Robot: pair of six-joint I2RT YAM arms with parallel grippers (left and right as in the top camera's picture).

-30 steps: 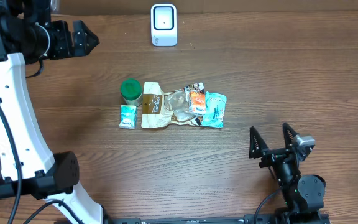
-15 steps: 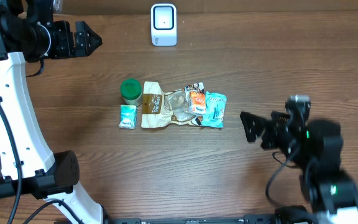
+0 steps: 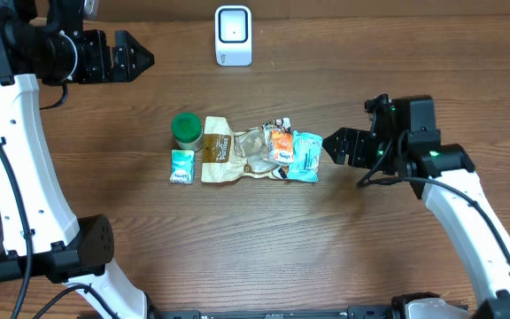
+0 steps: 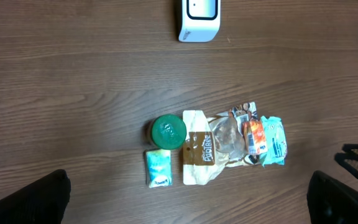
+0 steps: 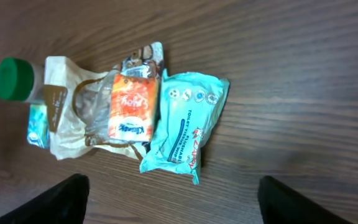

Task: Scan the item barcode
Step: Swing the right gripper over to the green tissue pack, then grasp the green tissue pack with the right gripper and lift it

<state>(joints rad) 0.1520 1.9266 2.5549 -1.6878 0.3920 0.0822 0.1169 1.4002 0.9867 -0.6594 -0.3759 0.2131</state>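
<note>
Wooden table (image 3: 237, 239) below. Right gripper (image 3: 330, 146) spread, holding nothing, teal packet (image 3: 305, 155) just in front of its fingertips. Approach step, probably; next: lower, pinch packet, bring toward scanner (image 3: 233, 35). Left gripper (image 3: 144, 60) spread too.

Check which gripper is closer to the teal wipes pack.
Right. The right gripper sits just beside the teal wipes pack, fingers pointed at it; the left gripper is far off, at the overhead view's upper left.

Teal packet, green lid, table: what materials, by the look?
Teal packet: glossy plastic film, judging by crinkles and sealed ends. Green lid: probably moulded plastic, smooth with faint sheen. Table: wood-grain surface, satin; real wood or laminate, cannot tell.
</note>
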